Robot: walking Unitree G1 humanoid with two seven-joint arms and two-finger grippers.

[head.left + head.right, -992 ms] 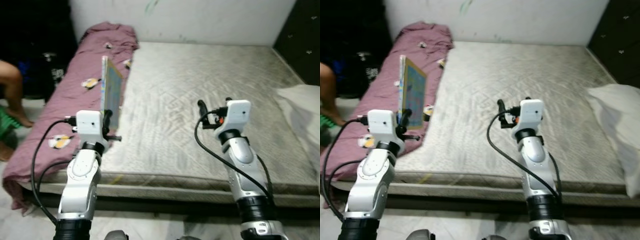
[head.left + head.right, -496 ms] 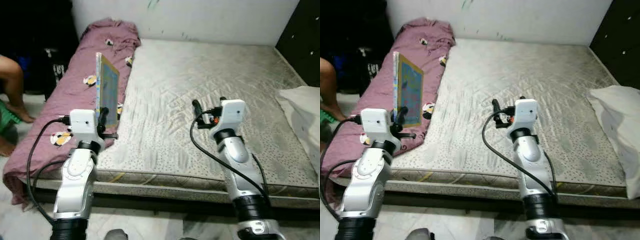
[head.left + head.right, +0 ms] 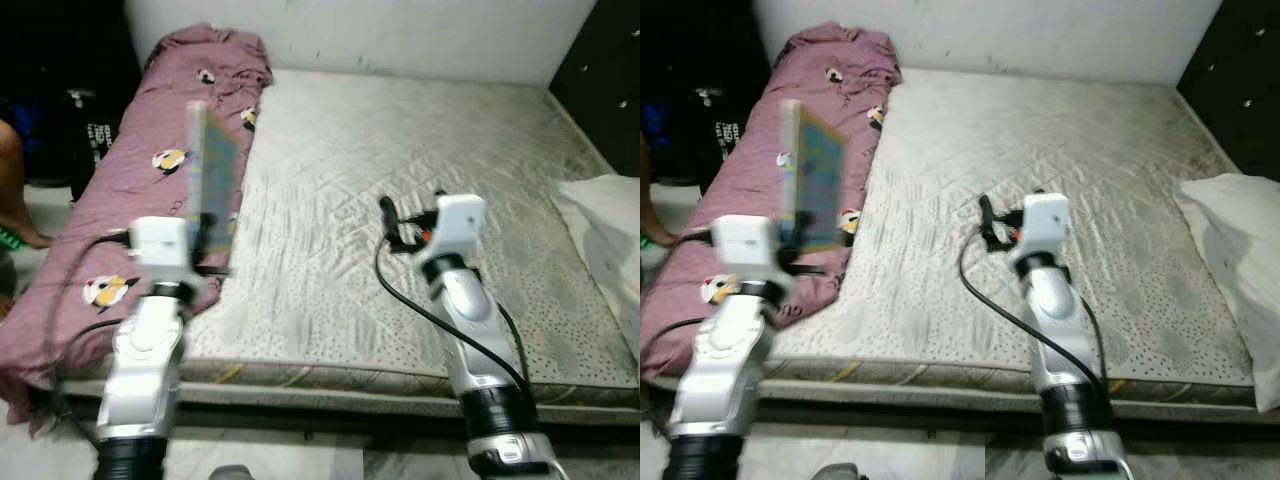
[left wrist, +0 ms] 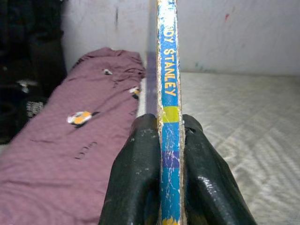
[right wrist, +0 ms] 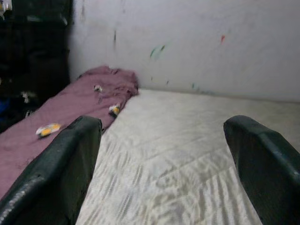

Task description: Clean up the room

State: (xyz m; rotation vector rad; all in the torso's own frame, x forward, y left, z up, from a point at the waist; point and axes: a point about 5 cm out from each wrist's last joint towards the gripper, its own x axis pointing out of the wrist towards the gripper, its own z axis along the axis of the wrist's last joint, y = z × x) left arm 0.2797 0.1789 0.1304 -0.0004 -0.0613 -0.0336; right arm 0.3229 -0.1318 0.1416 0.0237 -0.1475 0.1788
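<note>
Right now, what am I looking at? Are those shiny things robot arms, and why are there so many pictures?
Yes, they are the two silver arms of a walking robot that is tidying a bedroom. Two pictures come from cameras in its head, looking down at its own arms. The other two come from little cameras on its wrists, looking along its black fingers.

In front of it is a big bare mattress. A purple blanket with small cartoon pictures lies crumpled along the robot's left side of the mattress, and a white pillow sits on the right side.

The left claw is pinching a thin, colourful book and holding it upright; the wrist picture shows the book's spine squeezed between the two fingers. The right claw is wide open and holds nothing, hanging over the mattress.

At the far left edge you can glimpse part of a person.
</note>
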